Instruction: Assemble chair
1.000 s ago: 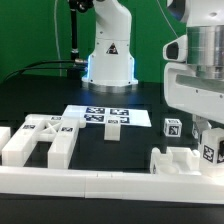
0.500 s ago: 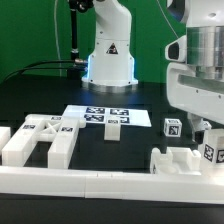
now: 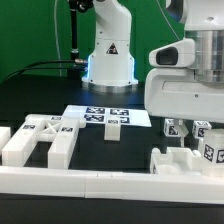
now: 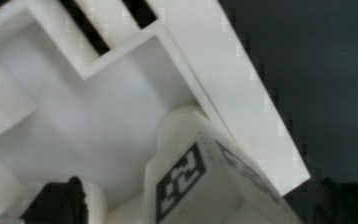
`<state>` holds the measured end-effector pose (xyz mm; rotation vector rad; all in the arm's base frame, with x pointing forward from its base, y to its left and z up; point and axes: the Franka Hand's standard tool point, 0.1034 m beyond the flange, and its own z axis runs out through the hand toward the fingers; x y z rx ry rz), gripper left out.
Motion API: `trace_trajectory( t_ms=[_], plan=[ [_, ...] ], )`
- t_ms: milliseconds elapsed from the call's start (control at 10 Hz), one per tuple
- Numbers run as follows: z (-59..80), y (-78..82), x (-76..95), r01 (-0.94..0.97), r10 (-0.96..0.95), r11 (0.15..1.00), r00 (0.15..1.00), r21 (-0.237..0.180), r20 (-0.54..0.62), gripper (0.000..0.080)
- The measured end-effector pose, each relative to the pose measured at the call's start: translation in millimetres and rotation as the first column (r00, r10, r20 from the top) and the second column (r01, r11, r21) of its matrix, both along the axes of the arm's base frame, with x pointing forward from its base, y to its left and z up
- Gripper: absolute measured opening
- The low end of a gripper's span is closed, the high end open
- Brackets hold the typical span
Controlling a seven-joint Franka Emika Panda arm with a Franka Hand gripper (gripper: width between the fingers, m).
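My gripper point(image 3: 189, 133) hangs low at the exterior view's right, over a white chair part point(image 3: 183, 160) that lies by the front rail. In the wrist view the gripper point(image 4: 202, 203) is open, its dark fingertips point(image 4: 60, 203) wide apart on either side of a white tagged piece point(image 4: 202, 170). I cannot tell whether they touch it. Behind that piece lies a larger white framed part point(image 4: 105, 100). Two small tagged cubes point(image 3: 172, 127) sit just behind the fingers. A big white chair part point(image 3: 40, 140) lies at the left. A small tagged block point(image 3: 112, 129) stands on the marker board point(image 3: 95, 115).
A long white rail point(image 3: 100, 182) runs along the table's front edge. The arm's white base point(image 3: 108, 55) stands at the back centre with a black cable beside it. Another tagged piece point(image 3: 212, 152) sits at the far right.
The gripper hand has swung toward the exterior view's left and now looms larger, covering more of the right side and hanging over the right chair part. The parts have not moved.
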<state>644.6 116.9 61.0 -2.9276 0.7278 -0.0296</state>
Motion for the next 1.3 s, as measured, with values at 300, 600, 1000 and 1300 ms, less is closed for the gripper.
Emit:
trace_trajectory(
  t_ms=[300, 600, 1000, 1300],
  plan=[
    [6.1, 6.7, 1.7, -0.474, 0.477, 0.877, 0.879, -0.08, 0.019, 0.0649],
    [6.5, 10.5, 2.5, -0.62, 0.625, 0.777, 0.78, -0.106, 0.021, 0.0649],
    [5.9, 8.3, 2.6, -0.465, 0.469, 0.88, 0.883, -0.094, 0.017, 0.0292],
    [6.1, 3.8, 4.7, -0.096, 0.097, 0.994, 0.995, -0.055, 0.01, 0.0292]
  ],
)
